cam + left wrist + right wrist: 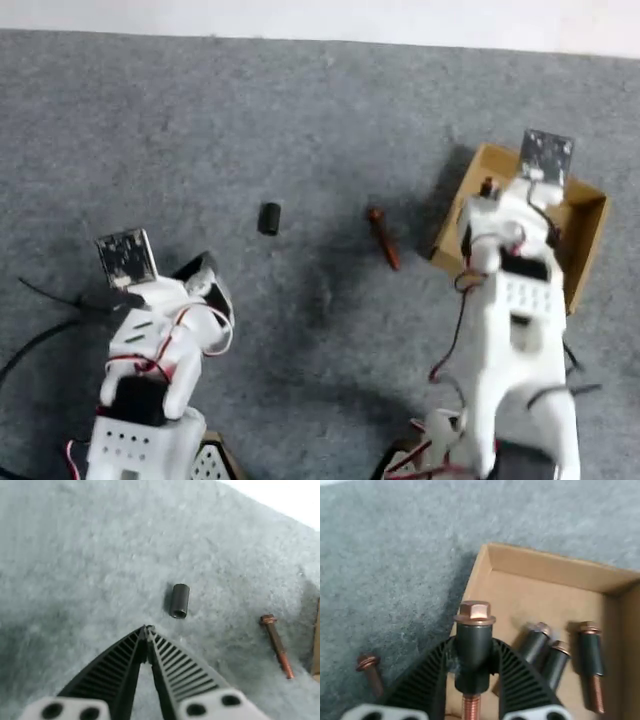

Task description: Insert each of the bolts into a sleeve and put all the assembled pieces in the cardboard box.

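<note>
Pinching a black cylindrical sleeve with a copper hex-head bolt through it, the right gripper hangs over the brown cardboard box edge; three finished pieces lie inside; this looks like drop-off, calling for release; a loose copper bolt and a loose black sleeve lie apart on grey carpet; the left gripper, pressed together, points at that sleeve.

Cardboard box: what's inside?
Three sleeved bolts lie inside the box. The right gripper holds a fourth sleeved bolt above it, covering part of the floor.
</note>
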